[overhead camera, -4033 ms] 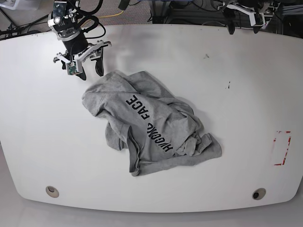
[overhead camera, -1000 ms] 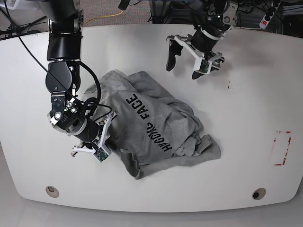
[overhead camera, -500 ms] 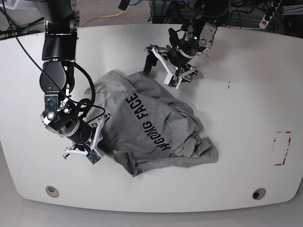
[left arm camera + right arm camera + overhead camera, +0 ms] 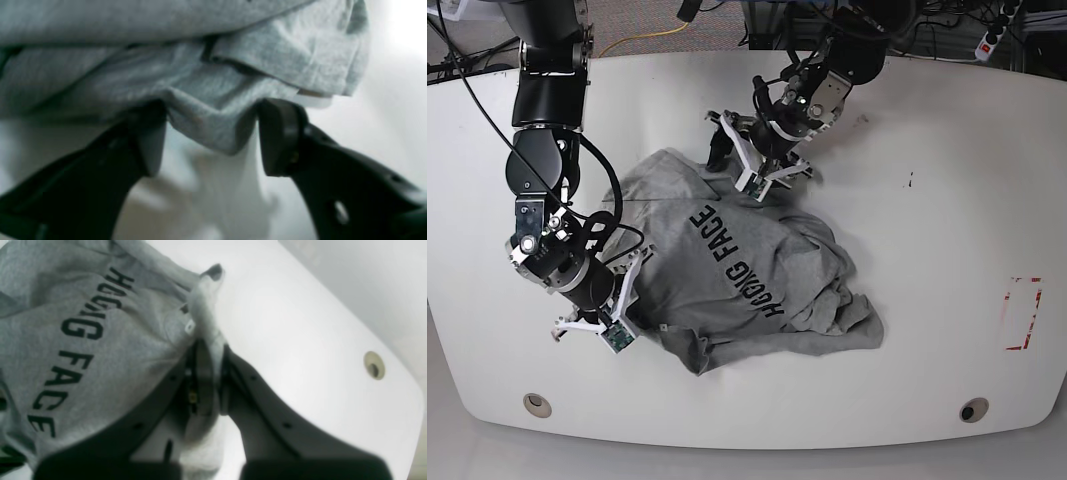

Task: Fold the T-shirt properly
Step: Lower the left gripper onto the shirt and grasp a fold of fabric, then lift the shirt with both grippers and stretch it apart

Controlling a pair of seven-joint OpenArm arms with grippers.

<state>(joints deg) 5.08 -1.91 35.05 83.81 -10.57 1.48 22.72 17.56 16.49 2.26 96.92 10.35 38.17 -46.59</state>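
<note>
And here we are, both arms down on the T-shirt point(image 4: 747, 270) at the same moment. The grey garment is lying crumpled in the middle of the white tabletop point(image 4: 947, 250), its black lettering running diagonally across the chest and reading "FACE" at the upper end.

On the base view's left, the right gripper point(image 4: 612, 322) is sitting at the shirt's near-left edge. The right wrist view is showing it best: its fingers point(image 4: 203, 373) are pressed together on a bunched ridge of grey fabric, with cloth standing up between them and spilling out below. The lettering is lying just to the left of that pinch in that view, and a small round fitting point(image 4: 373, 364) is showing in the tabletop off to the right.

Over on the far side, the left gripper point(image 4: 749, 165) is working at the shirt's upper edge. The left wrist view is blurred, but it is showing the jaws spread apart, one dark finger point(image 4: 283, 136) on each side of a drooping fold of grey cloth point(image 4: 213, 126). The fold is hanging down into the gap; the fingers are standing right at its flanks, though whether they are actually squeezing it cannot be told from that blur.

The right half of the shirt is heaped in rumpled folds toward the middle of the tabletop. A red-outlined mark point(image 4: 1023, 312) is sitting well apart from the shirt near the right edge, and two round fittings point(image 4: 973, 410) are lying along the near edge.
</note>
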